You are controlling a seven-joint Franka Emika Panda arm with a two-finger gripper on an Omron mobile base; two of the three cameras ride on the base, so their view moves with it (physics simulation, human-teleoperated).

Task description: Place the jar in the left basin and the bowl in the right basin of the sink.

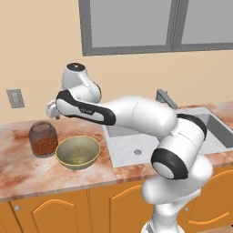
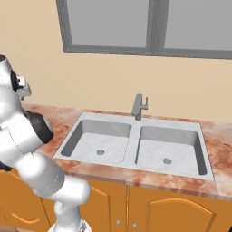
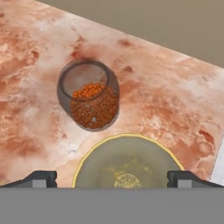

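In the hand view, the fingers [image 3: 112,178] stand wide apart at the bottom edge, holding nothing, with the bowl [image 3: 127,164] low in the frame between them. Just beyond it, left of centre, the jar [image 3: 89,95] stands upright on the reddish marbled counter [image 3: 175,100]. In the left base view, jar and bowl sit side by side at centre left, the sink [image 1: 123,145] to their right. In the right base view, the left basin [image 2: 97,138] and right basin [image 2: 170,145] lie mid-frame, with the faucet [image 2: 138,106] behind the divider.
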